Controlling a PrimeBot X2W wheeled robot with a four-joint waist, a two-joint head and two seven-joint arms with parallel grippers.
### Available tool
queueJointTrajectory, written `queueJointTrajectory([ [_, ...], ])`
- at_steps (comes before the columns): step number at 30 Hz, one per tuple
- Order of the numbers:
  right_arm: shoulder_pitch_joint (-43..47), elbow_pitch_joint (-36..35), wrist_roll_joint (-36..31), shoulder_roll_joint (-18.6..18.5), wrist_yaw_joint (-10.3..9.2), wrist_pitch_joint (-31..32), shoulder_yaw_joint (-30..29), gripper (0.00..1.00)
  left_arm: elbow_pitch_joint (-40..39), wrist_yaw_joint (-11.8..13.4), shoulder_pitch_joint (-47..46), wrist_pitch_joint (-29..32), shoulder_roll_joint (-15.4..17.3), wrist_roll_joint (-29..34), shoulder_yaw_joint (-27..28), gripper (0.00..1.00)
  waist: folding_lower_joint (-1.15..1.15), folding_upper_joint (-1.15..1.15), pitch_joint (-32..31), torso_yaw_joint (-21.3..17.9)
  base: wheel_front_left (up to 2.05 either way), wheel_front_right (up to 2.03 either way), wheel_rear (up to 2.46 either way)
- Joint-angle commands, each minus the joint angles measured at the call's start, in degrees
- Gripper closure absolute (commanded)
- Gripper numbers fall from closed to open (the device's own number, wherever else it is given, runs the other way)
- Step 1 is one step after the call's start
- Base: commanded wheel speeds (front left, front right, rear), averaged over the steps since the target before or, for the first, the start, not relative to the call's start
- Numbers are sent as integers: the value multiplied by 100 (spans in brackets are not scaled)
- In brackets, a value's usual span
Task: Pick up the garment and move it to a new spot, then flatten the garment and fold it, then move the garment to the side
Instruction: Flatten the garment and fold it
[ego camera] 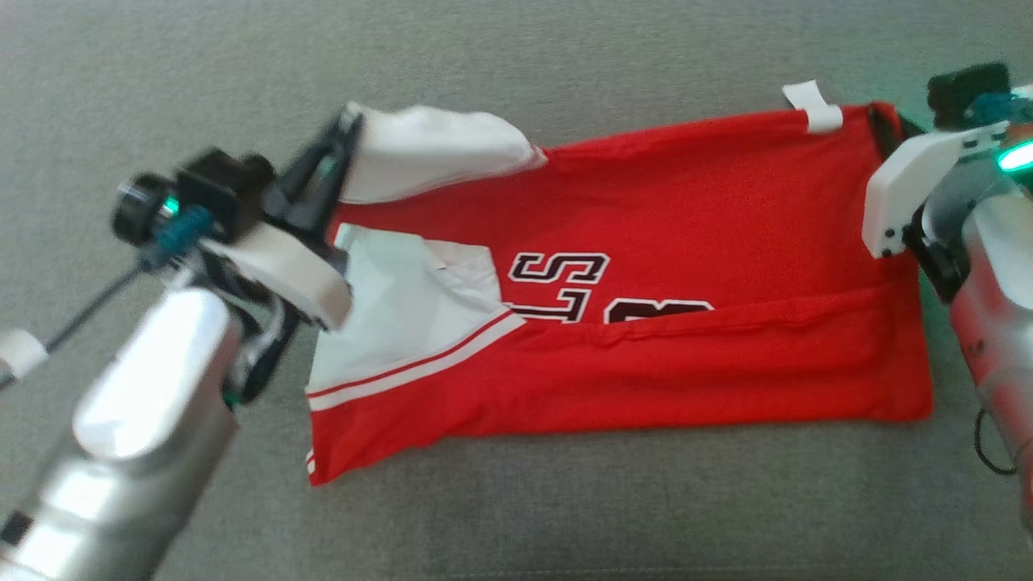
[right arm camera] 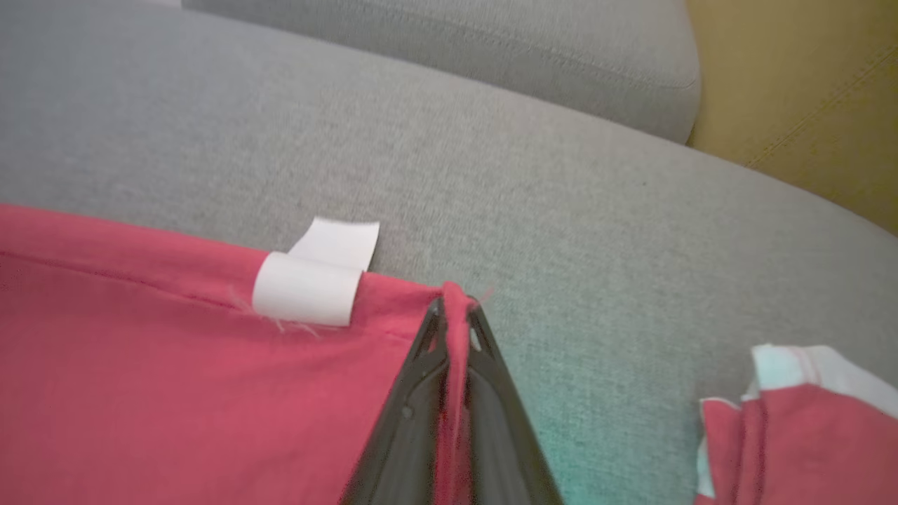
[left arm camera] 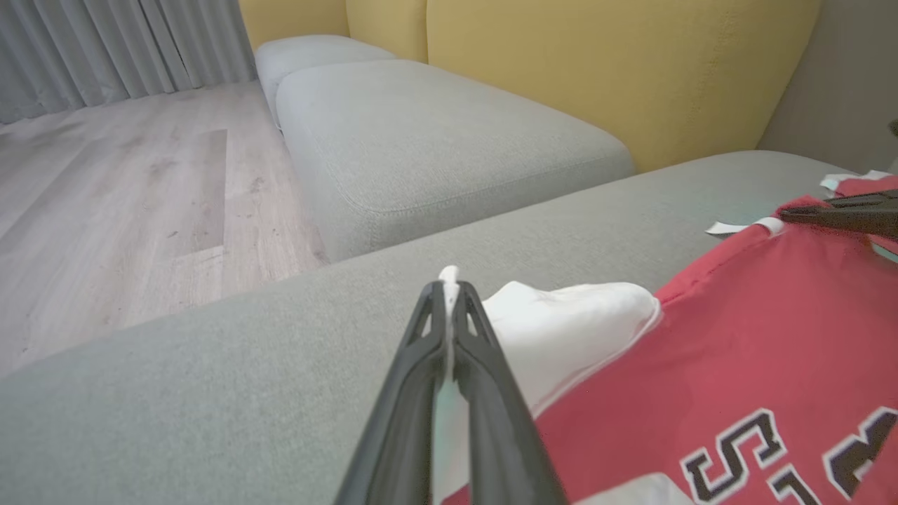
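Note:
A red garment with white sleeves and black-and-white lettering lies spread across the grey sofa cushion, its lower part folded up over the front. My left gripper is shut on the white sleeve at the garment's far left corner; the left wrist view shows white cloth pinched between the fingertips. My right gripper is shut on the red hem corner at the far right, seen as a red ridge between the fingertips. A white label sticks out of the hem beside it.
A second grey cushion lies beyond the one under the garment, with yellow back cushions behind. Wooden floor and grey curtains are off the sofa's edge. Another folded garment lies right of my right fingers.

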Motion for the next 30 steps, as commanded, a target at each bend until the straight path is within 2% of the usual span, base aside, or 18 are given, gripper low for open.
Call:
queueJointTrajectory([
  [1, -251, -217, 143, 3, -4, -214, 100, 100, -51, 38, -458, -57, 260, -44, 370, 100, 0, 0, -37, -110, 0, 0, 0],
  [5, -518, -373, 493, 19, -4, -540, 87, 100, 300, 8, -935, -72, 311, -67, 535, 100, 0, 0, 50, -223, 0, 0, 0],
  [10, -900, -482, 799, 63, -4, -936, -50, 100, 1106, -91, -1864, -156, 304, 96, 600, 100, 0, 0, 230, -310, 0, 0, 0],
  [13, -1029, -451, 851, 104, -4, -1089, -109, 100, 1475, -36, -2215, -264, 254, 206, 615, 100, 0, 0, 266, -332, 0, 0, 0],
  [18, -1228, -248, 1073, 255, -4, -1330, -229, 100, 2371, -40, -2939, -885, 5, 427, 570, 100, 0, 0, 284, -346, 0, 0, 0],
  [24, -993, -78, 1224, 244, -4, -1378, 6, 100, 2932, -267, -2887, -1149, -211, 424, 352, 100, 0, 0, 114, -272, 0, 0, 0],
  [30, -561, -12, 1509, 124, -4, -1343, 312, 100, 3074, -341, -2200, -1184, -218, 348, 165, 100, 0, 0, -212, -147, 0, 0, 0],
])
